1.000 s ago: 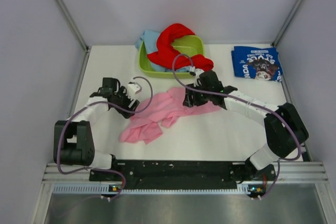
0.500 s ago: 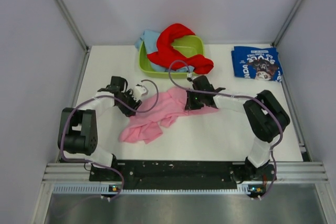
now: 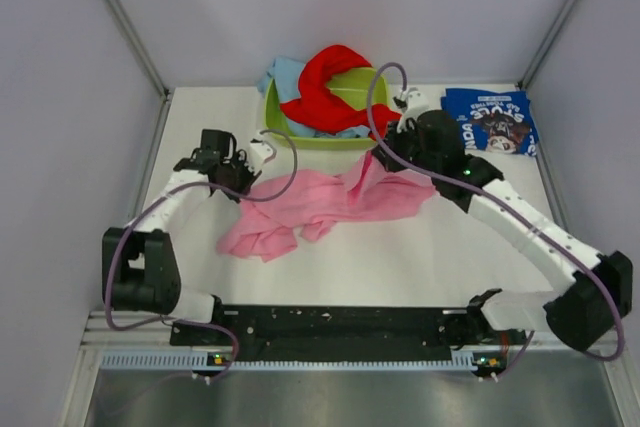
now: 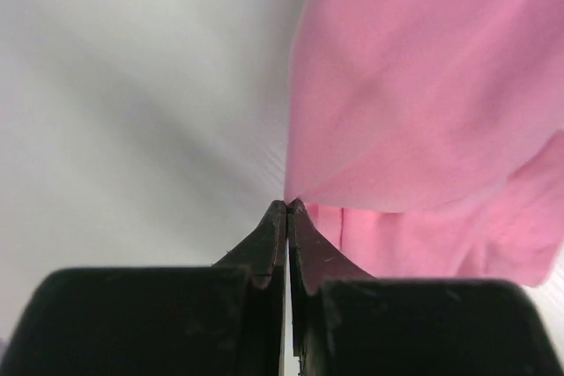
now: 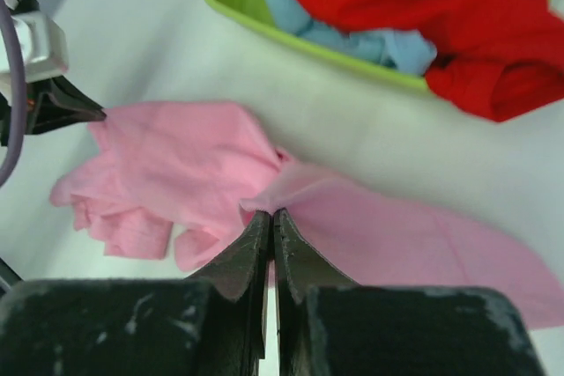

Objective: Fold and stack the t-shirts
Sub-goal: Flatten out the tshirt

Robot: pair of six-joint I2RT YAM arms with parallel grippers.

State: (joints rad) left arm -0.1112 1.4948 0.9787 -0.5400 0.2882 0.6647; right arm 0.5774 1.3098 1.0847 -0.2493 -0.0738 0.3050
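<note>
Pink shirt lies rumpled across the middle of the overhead view, on the worktop, just below the green tub that holds the red shirt and the blue shirt. The navy shirt sits folded at the upper right, well apart. The left gripper is pinched shut on the pink shirt's left edge, and its wrist view shows a broad stretch of cloth reaching down to the very tips. The right gripper is clamped on a raised ridge of pink cloth at the shirt's upper right, just below the tub's rim. To my eye the step is spreading the shirt flat before any fold. Done well, the two would draw apart evenly, toward the left and right of the frame, lifting just enough for the bunched lower-left part to unroll rather than drag. The left hold looks slight, so a sharp tug might slip it. The right one seems to have mid-cloth rather than a hem, so the shirt may hang lopsided and want a fresh grip. I'd also keep that arm clear of the red cloth draped over the rim.
</note>
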